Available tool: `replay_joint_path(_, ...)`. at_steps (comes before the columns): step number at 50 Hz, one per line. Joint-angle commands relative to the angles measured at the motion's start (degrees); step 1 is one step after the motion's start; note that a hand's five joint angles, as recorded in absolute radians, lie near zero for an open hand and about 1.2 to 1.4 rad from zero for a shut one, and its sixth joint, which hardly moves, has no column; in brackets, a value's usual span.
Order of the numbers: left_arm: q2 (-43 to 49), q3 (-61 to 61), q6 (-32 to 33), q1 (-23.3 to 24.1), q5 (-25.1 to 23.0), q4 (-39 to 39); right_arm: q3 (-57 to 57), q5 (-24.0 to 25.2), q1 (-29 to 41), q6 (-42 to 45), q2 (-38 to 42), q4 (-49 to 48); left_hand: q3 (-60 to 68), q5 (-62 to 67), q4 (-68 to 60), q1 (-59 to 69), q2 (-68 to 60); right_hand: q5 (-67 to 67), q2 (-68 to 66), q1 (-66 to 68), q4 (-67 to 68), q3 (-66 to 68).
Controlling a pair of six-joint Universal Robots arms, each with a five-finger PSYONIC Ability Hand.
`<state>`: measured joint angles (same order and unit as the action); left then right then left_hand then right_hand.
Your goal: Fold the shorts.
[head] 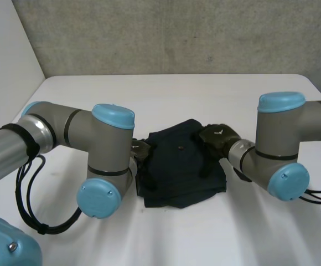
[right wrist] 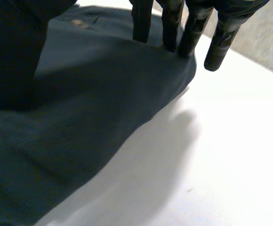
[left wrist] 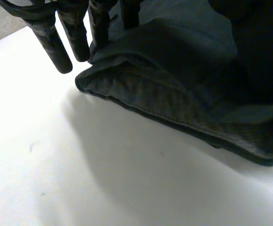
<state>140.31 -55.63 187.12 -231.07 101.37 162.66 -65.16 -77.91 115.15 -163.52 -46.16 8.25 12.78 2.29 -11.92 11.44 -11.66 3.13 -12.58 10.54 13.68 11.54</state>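
Observation:
The dark navy shorts (head: pixel 180 166) lie folded into a compact bundle in the middle of the white table (head: pixel 166 94). My left hand (head: pixel 140 149) is at the bundle's left edge. Its straight fingers (left wrist: pixel 56 47) are open, some over the bare table and some touching the folded hem of the shorts (left wrist: pixel 174 84). My right hand (head: pixel 218 137) is at the bundle's right edge. Its fingers (right wrist: pixel 193 33) are straight and rest on the edge of the shorts (right wrist: pixel 94 94), and its thumb (right wrist: pixel 14 56) lies on the cloth. Neither hand grips the cloth.
Bare white table (head: pixel 249 233) surrounds the shorts on all sides. A grey concrete wall (head: pixel 177 33) runs behind the table's far edge. Both arms bend inward over the near half of the table.

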Motion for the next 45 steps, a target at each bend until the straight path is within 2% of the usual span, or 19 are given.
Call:
replay_joint_path(1, -9.68, -0.53, 0.35, 0.62, -0.91, -0.41, -1.20, -0.31, 0.42, 0.31, -10.33, -0.34, -1.05, -0.56, 0.19, 0.29, -0.07, -3.13, 2.58, -0.54, -3.68, -1.54)
replay_joint_path(4, -16.19, -0.71, 0.35, 0.45, -0.91, -0.24, -1.72, -0.66, 0.16, -0.04, -14.83, -0.78, -1.39, -0.90, 0.53, -0.05, 0.27, -3.13, 2.58, -0.54, -3.68, -1.54)
replay_joint_path(7, -24.10, -1.14, 0.08, -0.34, -0.99, -0.24, -2.08, -3.99, -0.11, -2.59, -20.80, -1.57, -1.39, -0.90, 0.53, -0.05, 0.27, -3.13, 2.58, -0.54, -3.68, -1.54)
replay_joint_path(8, -26.03, -1.41, -0.09, -0.78, -0.99, -0.24, -2.25, -7.13, -0.19, -4.25, -23.86, -2.00, -1.56, -1.07, 0.70, -0.22, 0.44, -3.13, 2.58, -0.54, -3.68, -1.54)
replay_joint_path(12, -35.70, -3.87, -1.41, -6.66, -1.43, -0.41, -3.65, -14.79, -0.63, -6.55, -30.99, -2.27, -1.05, -0.57, 0.19, 0.28, -0.06, -3.13, 2.58, -0.54, -3.68, -1.54)
replay_joint_path(13, -38.50, -4.57, -2.45, -9.37, -2.30, -0.93, -4.01, -15.86, -0.89, -6.55, -32.06, -1.84, -1.05, -0.57, 0.19, 0.28, -0.06, -3.13, 2.58, -0.54, -3.68, -1.54)
replay_joint_path(16, -41.51, -5.80, -4.13, -12.29, -5.47, -3.13, -5.50, -18.15, -2.56, -6.29, -35.13, -0.26, -1.39, -0.90, 0.53, -0.05, 0.27, -3.13, 2.58, -0.54, -3.68, -1.54)
replay_joint_path(17, -42.74, -6.41, -4.83, -13.17, -7.74, -5.57, -5.85, -18.15, -2.91, -6.29, -35.49, 0.36, -1.72, -1.23, 0.86, -0.39, 0.61, -3.13, 2.58, -0.54, -3.68, -1.54)
replay_joint_path(21, -43.98, -7.30, -6.24, -14.49, -11.18, -9.81, -6.65, -17.54, -3.80, -6.81, -36.64, 3.53, -1.73, -1.24, 0.86, -0.39, 0.61, -3.13, 2.58, -0.54, -3.68, -1.54)
replay_joint_path(45, -44.24, -9.58, -6.60, -14.76, -11.45, -9.73, -8.85, -17.10, -4.06, -6.99, -38.31, 4.14, -2.73, -2.25, 1.87, -1.40, 1.62, -3.13, 2.58, -0.54, -3.68, -1.54)
